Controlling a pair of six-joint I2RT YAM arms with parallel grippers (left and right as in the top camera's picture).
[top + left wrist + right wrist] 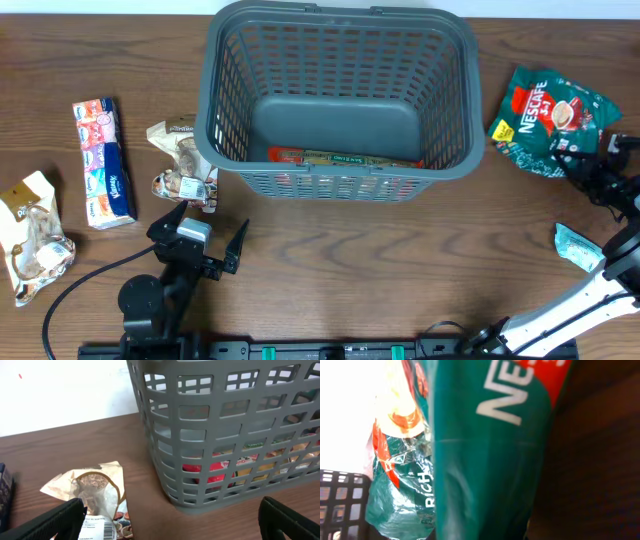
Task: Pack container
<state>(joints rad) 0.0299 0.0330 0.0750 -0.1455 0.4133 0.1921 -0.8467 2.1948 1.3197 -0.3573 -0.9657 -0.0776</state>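
Container (228, 110), right arm (590, 290) outstretched, jaws gripping coffee pouch (548, 112)

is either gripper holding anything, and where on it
The right gripper looks shut on the green Nescafe packet, at its near right edge. The left gripper is open, holding nothing.

In my right wrist view the bag (490, 460) is filling about half the picture, blurring at close range and running off the top and bottom edges. It is hiding my right fingers, so I am not seeing whether they are pinching it. Overhead, my right gripper (575, 158) is showing at the bag's right edge, and my right arm is covering part of a teal packet (572, 243). The basket (455, 165) wall is screening the packets (345, 158) inside, print too small to read. The left wrist view's bottom edge is cutting off my left fingers (55, 520) and the snack (95, 490).
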